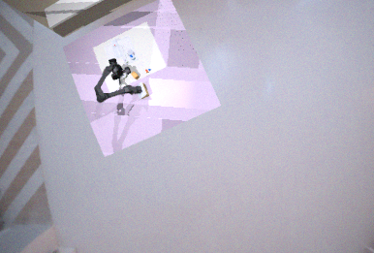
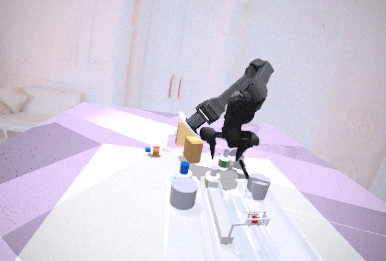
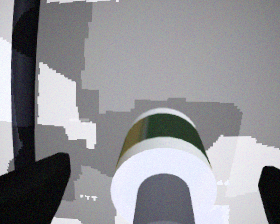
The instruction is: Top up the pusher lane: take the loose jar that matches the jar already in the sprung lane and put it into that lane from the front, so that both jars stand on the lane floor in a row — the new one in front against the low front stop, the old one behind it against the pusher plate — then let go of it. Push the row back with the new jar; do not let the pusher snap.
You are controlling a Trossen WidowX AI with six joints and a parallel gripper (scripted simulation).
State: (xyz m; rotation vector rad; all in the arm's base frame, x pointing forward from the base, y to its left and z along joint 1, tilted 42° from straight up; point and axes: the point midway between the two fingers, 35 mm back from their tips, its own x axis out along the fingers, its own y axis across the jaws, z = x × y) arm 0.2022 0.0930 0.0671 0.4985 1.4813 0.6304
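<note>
A loose jar with a grey cap, white shoulder and dark green label (image 2: 224, 162) (image 3: 173, 126) stands upright on the white surface. My gripper (image 2: 226, 158) (image 3: 165, 171) is open and points down, one finger on each side of this jar; gaps show on both sides in the wrist view. A second grey-capped jar with a yellow-green label (image 2: 212, 178) stands nearer the exterior camera, beside the end of a long grey rail (image 2: 216, 211). The pale lanes lie around this rail. Which jar is in the sprung lane, and the pusher plate, cannot be told clearly.
A dark rod (image 2: 243, 168) (image 3: 25, 90) lies flat close beside the gripper. An orange block (image 2: 193, 150), a tan board (image 2: 180, 132), a blue-capped jar (image 2: 184, 168) and two grey cylinders (image 2: 183, 194) (image 2: 259, 187) stand around. A red-orange-labelled jar (image 2: 156, 151) lies farther off. A wire frame crosses the lanes.
</note>
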